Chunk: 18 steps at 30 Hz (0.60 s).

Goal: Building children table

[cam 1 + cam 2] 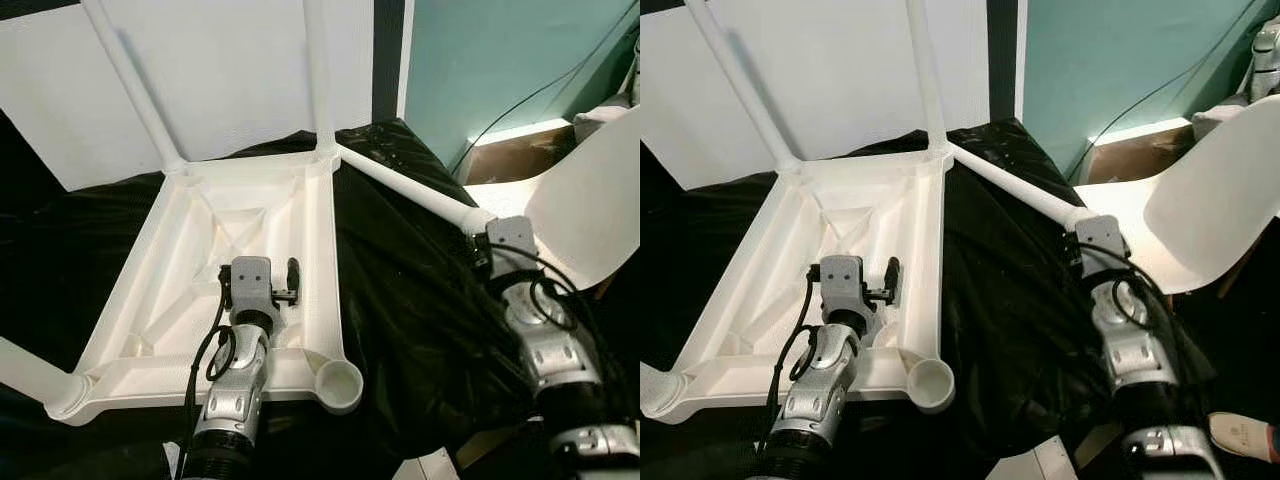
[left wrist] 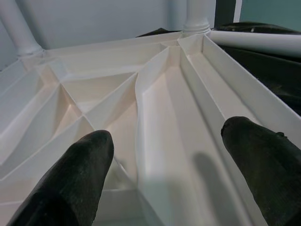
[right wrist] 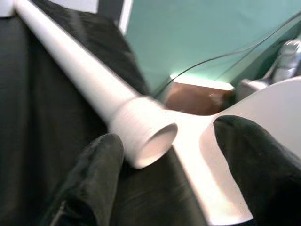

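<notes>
While the tabletop [image 1: 200, 290] lies upside down on the black cloth [image 1: 420, 300], I read it as light, stiff moulded plastic w/ smooth, slippery ribs. My left gripper [image 2: 164, 155] hovers spread over its ribbed underside, near the empty corner socket [image 1: 340, 383]. The loose leg [image 3: 80, 70] lies off the tabletop's far corner; my right gripper [image 3: 164, 165] sits spread at its flared, hollow end. I'd grab just behind the flared collar, firm, since round tube prob rolls
</notes>
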### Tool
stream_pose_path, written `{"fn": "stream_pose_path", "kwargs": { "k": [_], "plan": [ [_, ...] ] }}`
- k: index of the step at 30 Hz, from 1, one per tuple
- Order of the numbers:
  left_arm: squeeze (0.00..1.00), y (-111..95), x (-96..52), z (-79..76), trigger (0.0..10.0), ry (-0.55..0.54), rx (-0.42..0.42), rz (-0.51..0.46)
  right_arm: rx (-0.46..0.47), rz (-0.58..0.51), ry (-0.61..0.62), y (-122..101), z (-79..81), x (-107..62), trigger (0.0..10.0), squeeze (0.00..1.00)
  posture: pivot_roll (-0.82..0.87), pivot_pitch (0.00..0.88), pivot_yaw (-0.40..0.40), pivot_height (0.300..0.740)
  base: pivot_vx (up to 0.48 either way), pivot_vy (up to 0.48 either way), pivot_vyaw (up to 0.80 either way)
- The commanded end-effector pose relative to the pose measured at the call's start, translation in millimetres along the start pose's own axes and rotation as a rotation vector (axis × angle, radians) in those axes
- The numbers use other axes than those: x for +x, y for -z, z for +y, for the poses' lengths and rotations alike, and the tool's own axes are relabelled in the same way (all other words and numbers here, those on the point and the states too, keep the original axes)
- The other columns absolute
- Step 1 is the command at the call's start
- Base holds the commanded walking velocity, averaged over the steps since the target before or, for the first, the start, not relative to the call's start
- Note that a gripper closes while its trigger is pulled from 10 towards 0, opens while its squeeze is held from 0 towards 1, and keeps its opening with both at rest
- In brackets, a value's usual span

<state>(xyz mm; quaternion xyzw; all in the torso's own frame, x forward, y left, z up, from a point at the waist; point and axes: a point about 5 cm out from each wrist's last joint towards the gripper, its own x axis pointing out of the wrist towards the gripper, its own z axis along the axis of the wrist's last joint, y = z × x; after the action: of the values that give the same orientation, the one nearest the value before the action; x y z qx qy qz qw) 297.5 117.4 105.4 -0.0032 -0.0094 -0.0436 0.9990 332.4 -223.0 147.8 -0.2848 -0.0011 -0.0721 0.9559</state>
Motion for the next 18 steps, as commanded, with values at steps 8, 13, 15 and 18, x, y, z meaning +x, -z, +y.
{"fn": "stream_pose_path", "kwargs": {
  "k": [8,13,15,18],
  "plan": [
    [0.00,3,-6.0,4.0,10.0,-0.011,0.014,0.020,-0.156,0.035,-0.066,14,8.9,5.3,10.0,0.00,-0.05,0.007,0.115,0.740,0.000,0.000,0.00],
    [0.00,2,-8.1,4.9,10.0,-0.011,0.022,0.020,-0.268,0.033,-0.106,17,9.5,12.3,10.0,0.00,-0.04,0.010,0.120,0.740,0.000,0.000,0.00],
    [0.00,1,-8.5,5.6,10.0,-0.011,0.024,0.021,-0.301,0.027,-0.106,16,7.4,15.0,10.0,0.00,-0.03,0.010,0.120,0.740,0.000,0.000,0.00],
    [0.00,1,-9.4,7.0,10.0,-0.014,0.027,0.023,-0.345,0.020,-0.104,13,4.7,18.3,10.0,0.00,-0.03,0.011,0.119,0.740,0.000,0.000,0.00]
  ]
}}
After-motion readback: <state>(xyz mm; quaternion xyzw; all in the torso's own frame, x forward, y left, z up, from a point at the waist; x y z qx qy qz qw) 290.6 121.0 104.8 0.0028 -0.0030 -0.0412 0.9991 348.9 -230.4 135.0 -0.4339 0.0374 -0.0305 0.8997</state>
